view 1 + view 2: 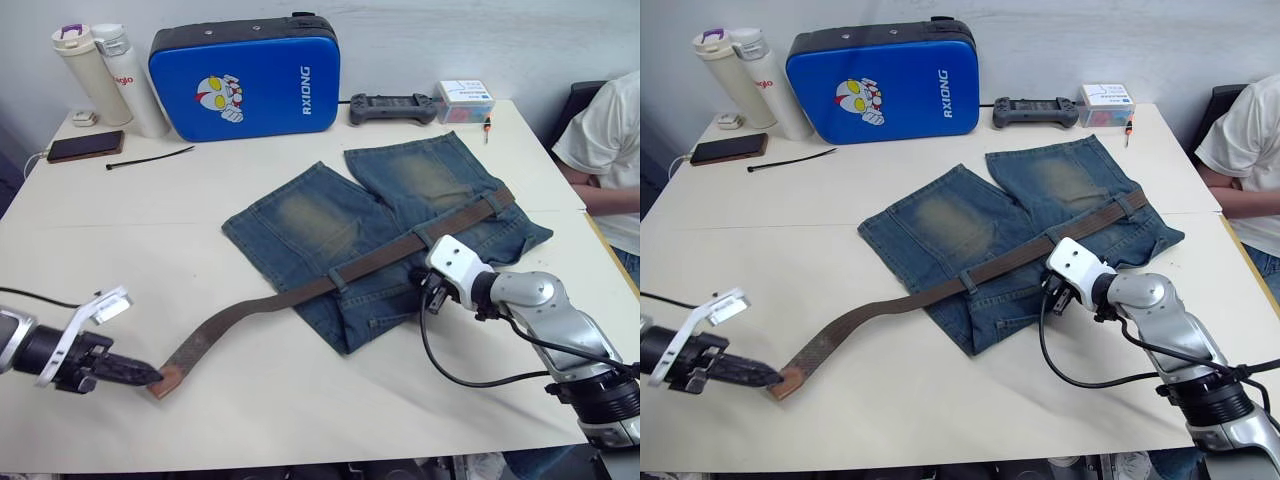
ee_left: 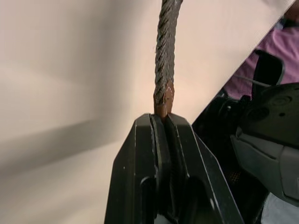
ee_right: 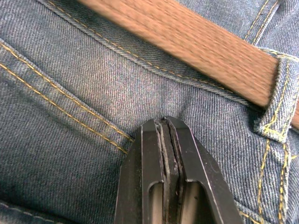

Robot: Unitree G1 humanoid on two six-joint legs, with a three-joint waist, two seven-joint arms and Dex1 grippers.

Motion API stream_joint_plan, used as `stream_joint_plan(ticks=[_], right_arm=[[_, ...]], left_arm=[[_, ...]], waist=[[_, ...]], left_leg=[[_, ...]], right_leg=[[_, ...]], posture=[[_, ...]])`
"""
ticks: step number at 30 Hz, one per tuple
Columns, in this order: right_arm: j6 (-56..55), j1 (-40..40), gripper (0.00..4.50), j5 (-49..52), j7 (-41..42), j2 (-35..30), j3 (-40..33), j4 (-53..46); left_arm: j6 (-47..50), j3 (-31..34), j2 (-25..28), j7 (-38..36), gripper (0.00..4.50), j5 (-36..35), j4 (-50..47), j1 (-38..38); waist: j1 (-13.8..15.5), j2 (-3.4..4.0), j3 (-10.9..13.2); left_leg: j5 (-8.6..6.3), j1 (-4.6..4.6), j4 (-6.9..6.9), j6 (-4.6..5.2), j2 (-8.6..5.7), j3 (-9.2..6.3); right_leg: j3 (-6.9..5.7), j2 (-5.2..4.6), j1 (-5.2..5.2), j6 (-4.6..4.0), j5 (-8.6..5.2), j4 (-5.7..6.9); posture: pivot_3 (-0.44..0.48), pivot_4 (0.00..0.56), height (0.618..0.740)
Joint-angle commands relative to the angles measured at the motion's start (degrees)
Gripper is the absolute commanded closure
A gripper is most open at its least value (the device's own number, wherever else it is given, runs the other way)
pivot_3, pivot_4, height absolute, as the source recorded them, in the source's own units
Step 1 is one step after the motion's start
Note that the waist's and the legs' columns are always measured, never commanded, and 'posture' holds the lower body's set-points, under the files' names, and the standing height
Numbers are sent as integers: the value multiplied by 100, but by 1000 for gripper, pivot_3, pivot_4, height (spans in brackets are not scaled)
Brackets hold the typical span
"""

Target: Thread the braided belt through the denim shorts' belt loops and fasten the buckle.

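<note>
Left gripper [image 1: 150,377] fingers clamped on the braided belt [image 1: 300,293] tan tip at 7 o'clock on the desk [image 1: 150,210], likely to pull it through the belt loops [image 1: 338,279], right gripper [image 3: 164,122] fingers together, pinning the denim shorts [image 1: 300,225] near the waistband.

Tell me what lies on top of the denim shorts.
The braided belt lies across the denim shorts along the waistband, passing under a belt loop. The right hand rests on the denim below it. The buckle cannot be made out.
</note>
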Motion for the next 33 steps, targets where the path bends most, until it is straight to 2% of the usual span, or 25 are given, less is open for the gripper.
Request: stream_joint_plan(ticks=[1,9,19,25,28,29,31,33], right_arm=[[-16,-95,4500,-198,45,12,33,265],[-69,-172,4500,-235,143,46,47,371],[-32,-237,4500,-289,241,140,63,382],[14,-261,4500,-271,280,165,62,364],[43,-293,4500,-255,272,178,37,310],[73,-299,4500,-202,303,176,1,255],[111,-287,4500,-88,412,139,-68,130],[159,-239,4500,88,585,76,-178,-70]], left_arm=[[-180,501,68,-142,4446,73,151,243],[-507,1090,294,-453,4446,465,605,1163],[-964,634,302,-406,4446,1131,1374,975],[-1414,483,5,-312,4446,1367,1413,610],[-1341,540,-225,-279,3443,1228,1336,172],[-1280,527,-250,-265,2883,1210,1353,-12],[-1142,537,-275,-187,2351,1190,1313,-370],[-973,551,-294,-191,1419,1094,1252,-746]], waist=[[0,-1,-1],[-28,-2,-1],[-45,-5,-3],[-37,-7,-4],[-36,-8,-5],[-31,-9,-6],[-27,-13,-7],[-24,-13,-7]], left_leg=[[0,0,-1,0,0,-1],[1,3,-27,-1,-1,5],[3,10,-50,-3,-4,8],[4,10,-51,-3,-4,8],[4,10,-52,-3,-4,9],[4,10,-52,-3,-4,8],[4,9,-50,-4,-4,8],[4,7,-50,-4,-4,8]], right_leg=[[-1,0,-1,0,0,0],[1,-2,-11,-4,-2,-2],[2,-6,-12,-5,-2,-7],[1,-6,-13,-6,-2,-7],[2,-7,-13,-6,-2,-7],[1,-7,-13,-6,-2,-6],[1,-7,-13,-6,-2,-5],[1,-6,-14,-6,-2,-6]], posture=[[0,150,740],[0,150,740],[0,150,740],[0,150,740],[0,150,740],[0,150,740],[0,150,740],[0,150,740]])
